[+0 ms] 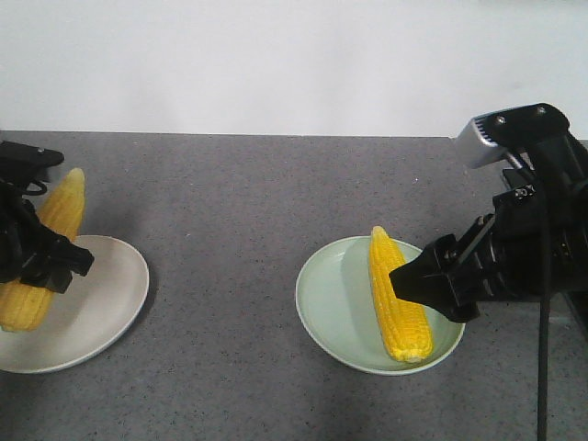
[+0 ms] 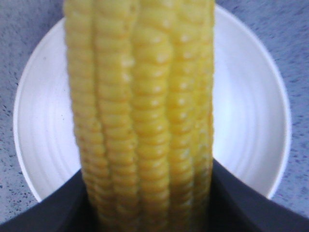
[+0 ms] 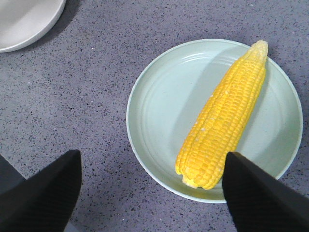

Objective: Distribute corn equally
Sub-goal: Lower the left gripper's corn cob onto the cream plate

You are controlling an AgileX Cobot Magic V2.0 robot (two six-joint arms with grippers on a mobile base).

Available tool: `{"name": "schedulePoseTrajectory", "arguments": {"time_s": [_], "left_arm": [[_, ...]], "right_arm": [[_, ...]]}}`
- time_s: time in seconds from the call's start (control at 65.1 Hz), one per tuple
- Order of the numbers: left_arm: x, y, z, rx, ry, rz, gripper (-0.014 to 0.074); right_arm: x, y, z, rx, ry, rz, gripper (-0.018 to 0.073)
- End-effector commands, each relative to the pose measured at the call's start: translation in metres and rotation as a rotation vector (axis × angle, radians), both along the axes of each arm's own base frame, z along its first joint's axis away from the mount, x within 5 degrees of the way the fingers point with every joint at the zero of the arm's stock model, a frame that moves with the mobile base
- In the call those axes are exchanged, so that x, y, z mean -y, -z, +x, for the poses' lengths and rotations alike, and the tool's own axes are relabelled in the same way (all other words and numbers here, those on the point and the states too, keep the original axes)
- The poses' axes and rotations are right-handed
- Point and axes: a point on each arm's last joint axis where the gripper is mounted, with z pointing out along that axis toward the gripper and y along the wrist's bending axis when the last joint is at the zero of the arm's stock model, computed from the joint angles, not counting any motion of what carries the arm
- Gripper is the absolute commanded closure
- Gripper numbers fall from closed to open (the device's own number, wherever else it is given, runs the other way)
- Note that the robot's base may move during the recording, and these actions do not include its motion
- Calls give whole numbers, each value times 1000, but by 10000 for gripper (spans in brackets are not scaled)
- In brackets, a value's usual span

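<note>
One cob of corn (image 1: 57,216) is in my left gripper (image 1: 41,255), which is shut on its middle; the cob slants over the white plate (image 1: 106,303) with its pale tip pointing away. In the left wrist view this cob (image 2: 140,111) fills the centre between the dark fingers (image 2: 48,208), with the white plate (image 2: 251,121) beneath. A second cob (image 1: 384,253) lies in the pale green plate (image 1: 331,294). My right gripper (image 1: 427,287) hovers open over that plate's right side. In the right wrist view the cob (image 3: 224,121) lies on the green plate (image 3: 159,106), its thick end just left of the right finger (image 3: 260,193).
Both plates stand on a grey speckled tabletop (image 1: 230,230), about a plate's width apart. A white wall runs along the table's far edge. The rim of the white plate (image 3: 24,21) shows at the top left of the right wrist view.
</note>
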Motion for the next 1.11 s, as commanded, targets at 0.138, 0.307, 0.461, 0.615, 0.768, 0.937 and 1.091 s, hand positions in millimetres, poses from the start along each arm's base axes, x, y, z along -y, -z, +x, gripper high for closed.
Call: {"name": "schedulePoseTrajectory", "arguments": {"time_s": [0.138,0.307,0.461,0.615,0.768,0.937,1.091], "left_arm": [[-2,6,13,-7,-26,-2,325],[-1,19,20,-38,-45,-3,322],[-1,26,24,-59,-46,0,284],[-1,26,24,-58,-45,4,186],[-1,26,24,-57,-44,6,96],[-4,25,22,-71,-35,37,36],[-5,10,17,-5,-33,38,38]], "right_arm": [[1,-14,0,75,9,38,-22],[1,-14,0,75,9,38,-22],[1,-14,0,74,9,37,-22],[1,-14,0,74,9,37,-22],[1,-14,0,74,9,37,-22],[1,-14,0,74,9,37,-22],[1,-14,0,74,9,37,-22]]}}
